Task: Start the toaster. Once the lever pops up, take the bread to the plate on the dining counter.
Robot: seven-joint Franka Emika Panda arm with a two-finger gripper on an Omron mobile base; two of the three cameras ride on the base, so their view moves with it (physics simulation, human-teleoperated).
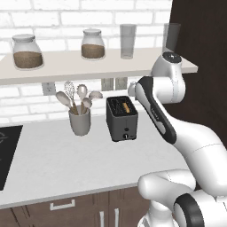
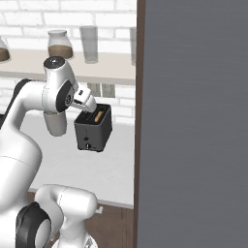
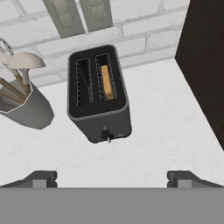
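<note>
Toaster (image 3: pixel 99 94) stands on the grey worktop (image 1: pixel 53 164) beside the utensil crock (image 1: pixel 80 120). Bread (image 3: pixel 106 82) sits down in the slot nearer the dark cabinet side. Gripper (image 3: pixel 112 178) hovers above, fingers spread wide, holding nothing. Step in hand: waiting for the started toaster to pop up. The small front control (image 3: pixel 106 136) is probably the lever; it is already down, so hold still and wait for it to pop up.

No readable text, labels or numbers on anything visible.

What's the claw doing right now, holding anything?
Claw: open wide, holding nothing, poised above the toaster with the bread sitting in one slot.
</note>
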